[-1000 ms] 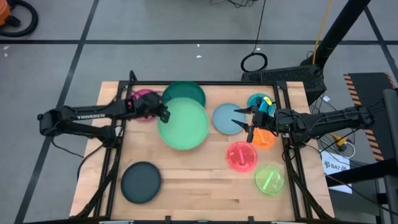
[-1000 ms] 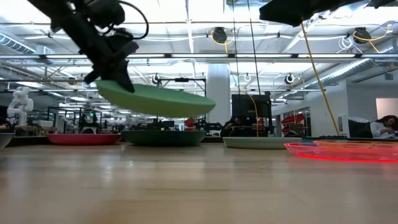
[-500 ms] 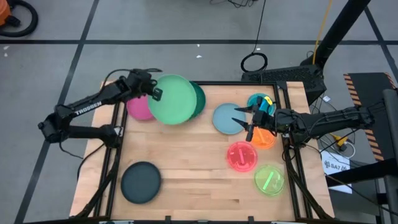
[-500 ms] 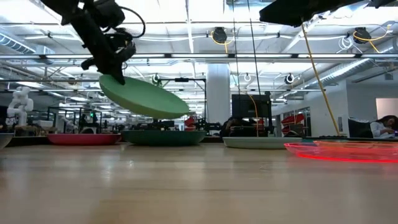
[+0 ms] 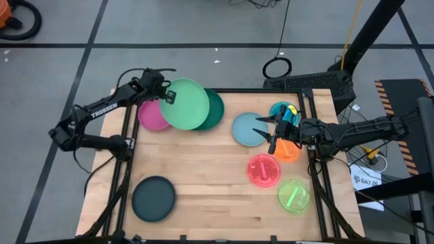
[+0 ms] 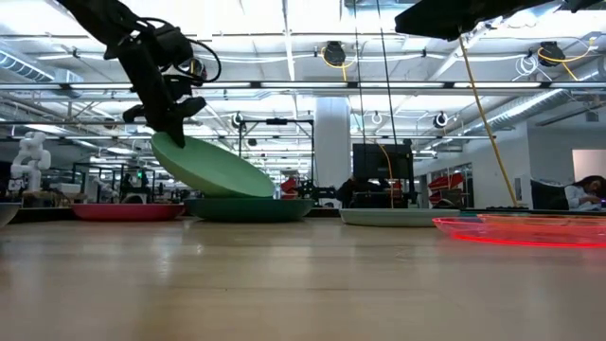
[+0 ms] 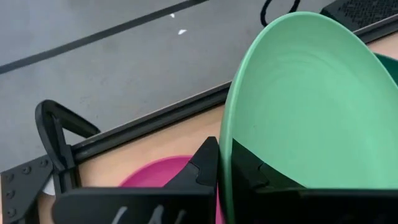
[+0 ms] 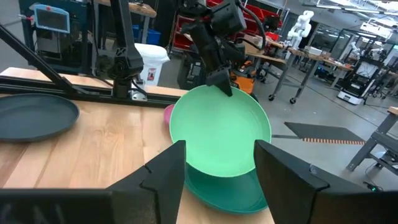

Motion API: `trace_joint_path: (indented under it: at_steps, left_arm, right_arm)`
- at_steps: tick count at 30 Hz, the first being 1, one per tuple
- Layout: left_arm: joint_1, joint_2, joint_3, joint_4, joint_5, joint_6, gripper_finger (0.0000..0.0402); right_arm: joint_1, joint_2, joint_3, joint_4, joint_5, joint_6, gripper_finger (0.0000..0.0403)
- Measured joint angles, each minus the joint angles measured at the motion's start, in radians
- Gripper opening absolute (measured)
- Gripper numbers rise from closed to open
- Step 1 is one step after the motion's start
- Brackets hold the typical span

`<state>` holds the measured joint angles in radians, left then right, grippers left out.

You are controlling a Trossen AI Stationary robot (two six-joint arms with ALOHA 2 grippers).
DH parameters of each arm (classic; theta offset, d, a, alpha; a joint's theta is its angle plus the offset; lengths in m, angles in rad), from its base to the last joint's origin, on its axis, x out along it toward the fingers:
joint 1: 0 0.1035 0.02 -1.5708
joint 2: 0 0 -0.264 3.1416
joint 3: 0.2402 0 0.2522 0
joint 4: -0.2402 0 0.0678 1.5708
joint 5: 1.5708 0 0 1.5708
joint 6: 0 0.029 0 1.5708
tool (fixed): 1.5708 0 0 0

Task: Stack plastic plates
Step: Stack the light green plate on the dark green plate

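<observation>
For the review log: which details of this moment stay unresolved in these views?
- Whether the light green plate touches the dark green plate: low view shows its low edge close, contact unclear.
- Dark green plate: mostly covered by the light green one in the high view.
- Magenta plate: left wrist view, hidden behind the left gripper.
- Teal plate: high view, the right gripper and arm cover part of it.

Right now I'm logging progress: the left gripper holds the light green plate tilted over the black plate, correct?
Not quite. The left gripper holds the light green plate tilted over the dark green plate, as the high view shows; the black plate lies apart, near the table's front.
</observation>
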<state>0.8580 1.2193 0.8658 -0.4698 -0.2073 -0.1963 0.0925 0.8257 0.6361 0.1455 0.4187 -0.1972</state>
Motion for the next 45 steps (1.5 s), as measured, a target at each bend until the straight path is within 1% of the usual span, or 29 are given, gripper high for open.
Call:
trace_joint_path:
  at_steps: [9,13,26,45]
  left_arm:
    - [0.006,0.053,0.000,0.043,0.020,-0.028,0.0011]
    - [0.006,0.068,0.000,0.059,0.025,-0.049,0.0024]
    - [0.004,0.073,0.000,0.056,0.034,-0.074,0.0035]
    - [0.004,0.073,-0.001,0.056,0.034,-0.073,0.0037]
  right_arm:
    - [0.000,0.000,0.000,0.000,0.000,-0.006,0.0183]
    - [0.000,0.000,0.000,0.000,0.000,-0.006,0.0183]
    - [0.000,0.000,0.000,-0.002,0.000,0.001,0.0183]
    - [0.000,0.000,0.000,-0.078,-0.001,0.110,0.0183]
